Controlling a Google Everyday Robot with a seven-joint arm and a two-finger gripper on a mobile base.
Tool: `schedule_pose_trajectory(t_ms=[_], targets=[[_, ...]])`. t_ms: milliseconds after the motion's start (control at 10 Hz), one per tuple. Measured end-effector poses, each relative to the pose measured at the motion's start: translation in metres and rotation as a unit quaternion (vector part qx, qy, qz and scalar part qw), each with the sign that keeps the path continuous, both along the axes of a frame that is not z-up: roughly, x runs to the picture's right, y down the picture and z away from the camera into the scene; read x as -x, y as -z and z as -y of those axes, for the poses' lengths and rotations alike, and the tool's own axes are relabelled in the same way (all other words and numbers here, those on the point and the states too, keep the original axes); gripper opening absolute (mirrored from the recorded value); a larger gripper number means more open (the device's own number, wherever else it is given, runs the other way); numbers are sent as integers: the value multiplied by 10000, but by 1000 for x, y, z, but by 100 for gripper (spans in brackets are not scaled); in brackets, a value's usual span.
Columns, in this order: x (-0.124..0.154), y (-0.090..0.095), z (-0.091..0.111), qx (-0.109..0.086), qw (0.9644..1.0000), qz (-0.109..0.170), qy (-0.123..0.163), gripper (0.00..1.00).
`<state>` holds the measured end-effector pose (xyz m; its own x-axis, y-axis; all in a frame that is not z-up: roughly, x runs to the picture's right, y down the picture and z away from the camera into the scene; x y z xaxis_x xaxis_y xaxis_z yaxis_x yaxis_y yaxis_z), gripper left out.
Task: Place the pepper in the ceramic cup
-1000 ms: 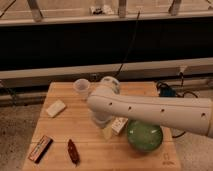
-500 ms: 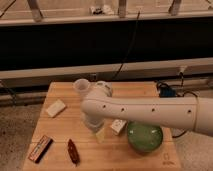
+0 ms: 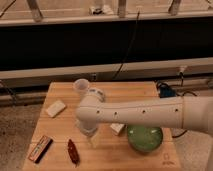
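Wooden table (image 3: 112, 155) seen from above and in front, with one robot arm (image 3: 145, 112) reaching across it from picture-right. One gripper (image 3: 92, 140) hangs below the arm's wrist, pointing down over bare wood near the table's middle. Its fingers appear spread, though they show only faintly against the boards, and nothing is between them.

One pepper (image 3: 73, 151), dark red-brown, lies flat near the front edge, to picture-left of the gripper and apart from it. One ceramic cup (image 3: 81, 86), white, stands upright at the back edge, well apart from the pepper. The arm's white wrist joint shows just beside the cup. One green bowl (image 3: 144, 138) sits at front right, partly under the arm. One brown-orange bar (image 3: 40, 148) lies at the front-left corner, near the pepper. One pale block (image 3: 55, 108) lies at mid-left. One small white object (image 3: 118, 128) is largely hidden by the arm.
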<state>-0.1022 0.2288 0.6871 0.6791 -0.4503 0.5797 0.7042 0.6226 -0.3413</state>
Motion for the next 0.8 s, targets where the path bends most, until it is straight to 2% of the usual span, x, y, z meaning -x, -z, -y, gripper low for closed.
schedule_pose_trajectory(t_ms=[300,800], targets=[[18,-8,-19,106,9998,151,74,80],[39,-17,-42,311,9993,212,22,80]])
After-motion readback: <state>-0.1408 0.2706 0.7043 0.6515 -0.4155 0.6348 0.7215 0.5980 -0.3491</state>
